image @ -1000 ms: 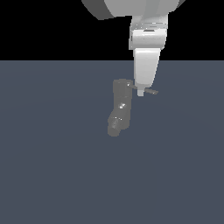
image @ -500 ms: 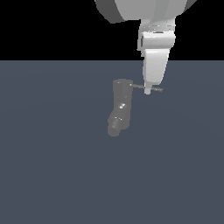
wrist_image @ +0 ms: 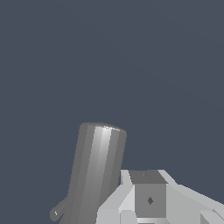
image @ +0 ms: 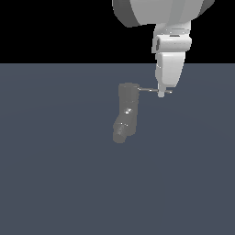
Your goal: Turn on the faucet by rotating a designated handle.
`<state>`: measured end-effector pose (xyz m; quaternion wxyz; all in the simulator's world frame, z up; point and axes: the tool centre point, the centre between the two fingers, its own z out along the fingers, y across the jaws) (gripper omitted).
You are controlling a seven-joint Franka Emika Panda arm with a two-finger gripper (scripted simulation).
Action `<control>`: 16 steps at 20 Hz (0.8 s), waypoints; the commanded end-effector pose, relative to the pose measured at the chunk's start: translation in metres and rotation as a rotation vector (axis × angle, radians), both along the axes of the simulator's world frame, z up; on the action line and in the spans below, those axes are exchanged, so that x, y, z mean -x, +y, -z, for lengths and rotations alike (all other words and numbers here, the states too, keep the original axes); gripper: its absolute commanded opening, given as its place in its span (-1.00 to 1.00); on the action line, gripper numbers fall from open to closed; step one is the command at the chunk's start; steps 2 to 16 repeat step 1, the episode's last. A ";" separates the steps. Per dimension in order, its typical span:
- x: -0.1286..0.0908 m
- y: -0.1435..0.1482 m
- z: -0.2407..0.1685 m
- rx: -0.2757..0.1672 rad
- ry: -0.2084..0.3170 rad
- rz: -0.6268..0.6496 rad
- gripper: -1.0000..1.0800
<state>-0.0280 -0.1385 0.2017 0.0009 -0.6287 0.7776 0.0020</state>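
Observation:
The faucet (image: 127, 110) is a dull grey upright cylinder with a stubby spout at its lower end, standing on the dark floor. In the wrist view its body (wrist_image: 97, 168) appears close by. The handle (image: 149, 90) is a thin grey rod sticking out from the faucet's top toward the exterior view's right. My gripper (image: 161, 94) hangs straight down, and its tip is at the rod near its outer end. Its fingers (wrist_image: 149, 199) show no gap between them and hold nothing.
The flat dark grey-blue floor (image: 55, 174) spreads all around the faucet. The large white arm (image: 160, 13) reaches down from the top of the exterior view, to the right of the faucet.
My gripper has moved toward the exterior view's right along the handle, from close beside the faucet's top to near the rod's outer end. The faucet body has not moved.

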 end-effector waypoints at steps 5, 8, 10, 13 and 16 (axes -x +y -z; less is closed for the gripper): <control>0.001 -0.020 0.000 0.004 -0.001 0.027 -1.00; 0.001 -0.020 0.000 0.004 -0.001 0.027 -1.00; 0.001 -0.020 0.000 0.004 -0.001 0.027 -1.00; 0.001 -0.020 0.000 0.004 -0.001 0.027 -1.00; 0.001 -0.020 0.000 0.004 -0.001 0.027 -1.00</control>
